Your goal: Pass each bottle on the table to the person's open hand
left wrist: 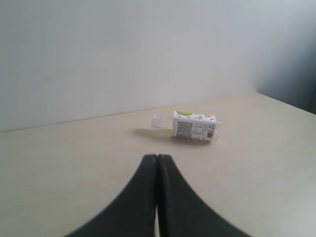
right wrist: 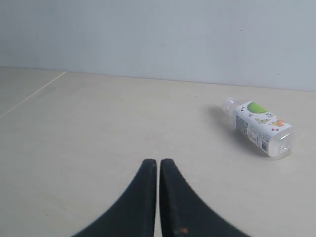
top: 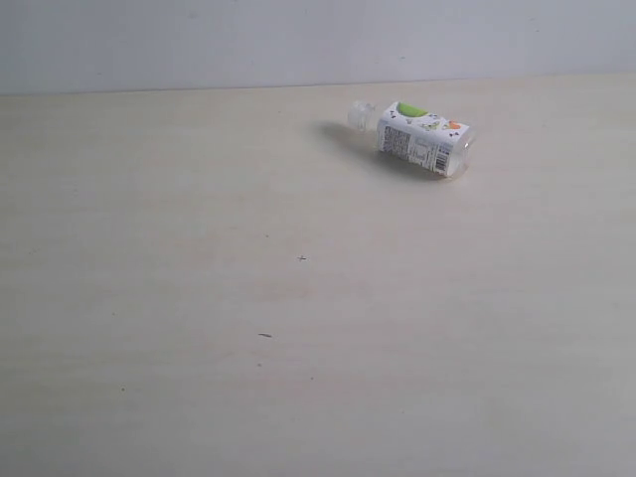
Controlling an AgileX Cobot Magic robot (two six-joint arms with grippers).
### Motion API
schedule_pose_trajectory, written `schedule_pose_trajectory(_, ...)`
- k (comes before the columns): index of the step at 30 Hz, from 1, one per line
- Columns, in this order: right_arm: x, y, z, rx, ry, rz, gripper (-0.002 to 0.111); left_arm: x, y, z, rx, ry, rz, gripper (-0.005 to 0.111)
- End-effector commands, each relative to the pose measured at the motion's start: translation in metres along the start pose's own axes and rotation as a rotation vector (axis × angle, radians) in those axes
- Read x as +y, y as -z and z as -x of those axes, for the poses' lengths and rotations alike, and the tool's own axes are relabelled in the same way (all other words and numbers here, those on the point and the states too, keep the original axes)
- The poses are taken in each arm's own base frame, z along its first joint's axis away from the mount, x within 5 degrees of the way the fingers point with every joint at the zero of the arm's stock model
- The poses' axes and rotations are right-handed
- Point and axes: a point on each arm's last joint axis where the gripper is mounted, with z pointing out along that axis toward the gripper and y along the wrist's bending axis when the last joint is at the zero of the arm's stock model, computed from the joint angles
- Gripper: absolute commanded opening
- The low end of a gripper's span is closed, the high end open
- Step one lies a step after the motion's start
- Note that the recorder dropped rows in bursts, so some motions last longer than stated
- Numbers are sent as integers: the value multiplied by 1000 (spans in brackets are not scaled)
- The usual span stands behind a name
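Bottle (top: 422, 139) with the green-and-white label lies on its side on the table (top: 199, 378), on the far side and right of the middle in my exterior view, close to where the tabletop meets the pale wall (top: 199, 40). Its clear cap points left and its base points right; a soft shadow falls on its left. Sweeping from the left, I see plain beige wood grain, then two tiny dark specks (top: 301, 258) near the middle, then the bottle. My left gripper (left wrist: 157, 160) is clenched, its two black fingers pressed flat together with nothing between them. It sits well above the table, with the bottle lying ahead of it and well apart. My right gripper (right wrist: 158, 164) is likewise clenched on nothing, its fingers meeting along a hairline seam. From there the bottle lies ahead and off to one side, also well apart
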Motion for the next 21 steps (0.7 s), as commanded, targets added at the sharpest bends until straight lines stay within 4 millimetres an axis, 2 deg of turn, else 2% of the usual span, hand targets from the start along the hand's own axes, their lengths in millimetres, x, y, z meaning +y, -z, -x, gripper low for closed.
schedule_pose_trajectory(1, 0, 0, 0, -11, -1, -4, 3, 0, 1, -1, -6, -3, 1, 0)
schedule_pose_trajectory(15, -1, 0, 0, -15, 0, -6, 3, 0, 1, -1, -6, -3, 1, 0)
schedule_pose_trajectory(18, -6, 2, 12, -146, 34, -71, 3, 0, 1, -1, -6, -3, 1, 0)
schedule_pose_trajectory(21, -8, 2, 16, -187, 34, -91, 3, 0, 1, -1, -6, -3, 1, 0)
